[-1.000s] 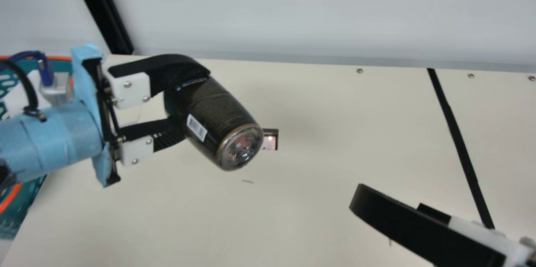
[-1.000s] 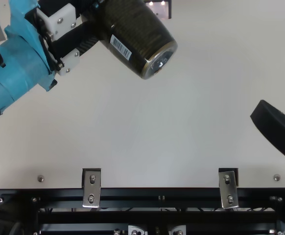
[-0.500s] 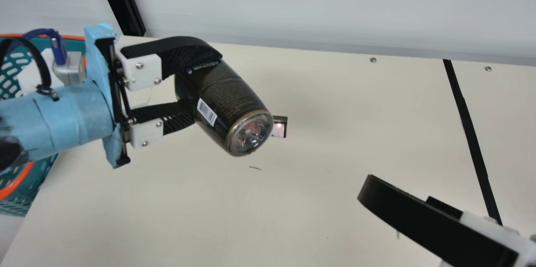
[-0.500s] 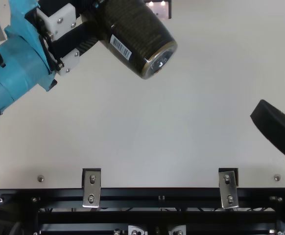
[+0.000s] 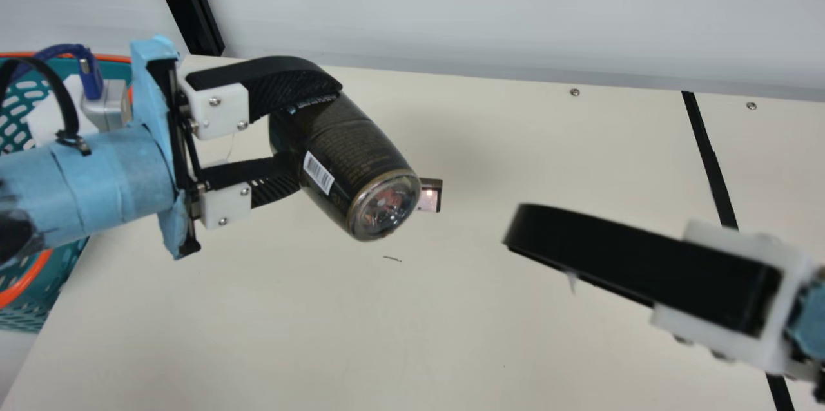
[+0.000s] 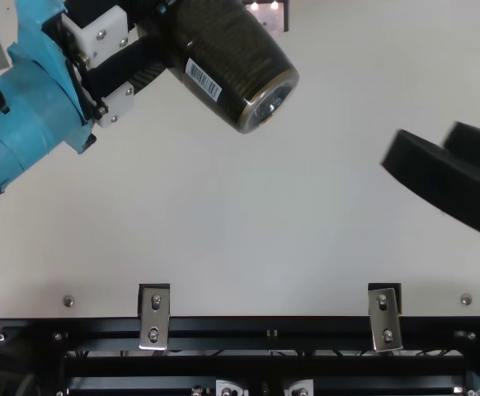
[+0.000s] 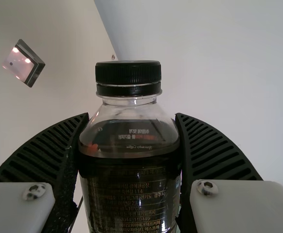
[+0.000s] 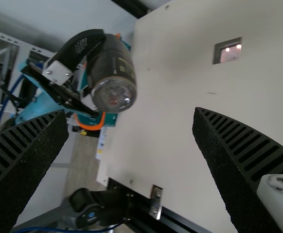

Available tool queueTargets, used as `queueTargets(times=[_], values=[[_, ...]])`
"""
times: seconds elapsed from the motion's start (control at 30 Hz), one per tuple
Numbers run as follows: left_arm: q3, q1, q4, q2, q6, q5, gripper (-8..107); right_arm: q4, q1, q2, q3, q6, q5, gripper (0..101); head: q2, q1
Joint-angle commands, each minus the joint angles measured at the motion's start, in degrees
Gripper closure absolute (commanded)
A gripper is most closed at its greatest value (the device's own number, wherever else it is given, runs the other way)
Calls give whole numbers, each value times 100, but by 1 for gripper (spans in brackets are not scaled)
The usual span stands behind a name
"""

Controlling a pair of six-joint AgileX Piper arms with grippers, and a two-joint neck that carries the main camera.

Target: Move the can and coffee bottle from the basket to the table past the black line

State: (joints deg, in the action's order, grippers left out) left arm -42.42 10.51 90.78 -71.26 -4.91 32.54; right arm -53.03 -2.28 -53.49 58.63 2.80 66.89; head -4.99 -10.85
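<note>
Toward the left arm and inward over the cream table (image 5: pixel 451 334) the right gripper (image 8: pixel 130 116) has swung since half a second ago, while the left gripper (image 5: pixel 308 140) and its load hold the same pose.

As for progress, the coffee bottle (image 5: pixel 358 156) is out of the basket (image 5: pixel 29 285) and up in the air, but short of the black line (image 5: pixel 706 150); setting it down past that line remains. Whether the can has been dealt with, I cannot tell.

Nearer, the right gripper comes in from its own side, its jaws spread wide with nothing between them, pointing across at the bottle. Beyond, the left gripper is clamped round the bottle's body, tilting it so that the clear base faces the right gripper and the black cap points away. This looks like preparation for a handover, which calls for a firm second grip before the left lets go.
</note>
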Motion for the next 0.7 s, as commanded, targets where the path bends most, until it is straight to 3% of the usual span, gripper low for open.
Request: queueTargets(times=[0.0, 0.2, 0.23, 0.4, 0.67], values=[[0, 0, 0, 0, 0, 0, 89, -495, 192, -198, 11, -14, -72, 0, -52, -58], [0, 0, 0, 0, 0, 0, 89, -1480, 526, -629, -64, -3, -274, 0, -52, -58], [0, 0, 0, 0, 0, 0, 89, -1121, 501, -561, -41, -6, -257, 0, -52, -58], [0, 0, 0, 0, 0, 0, 89, -1507, 531, -644, -58, -6, -351, 0, -52, -58], [0, 0, 0, 0, 0, 0, 89, -1516, 516, -706, -71, 9, -372, 0, -52, -58]])
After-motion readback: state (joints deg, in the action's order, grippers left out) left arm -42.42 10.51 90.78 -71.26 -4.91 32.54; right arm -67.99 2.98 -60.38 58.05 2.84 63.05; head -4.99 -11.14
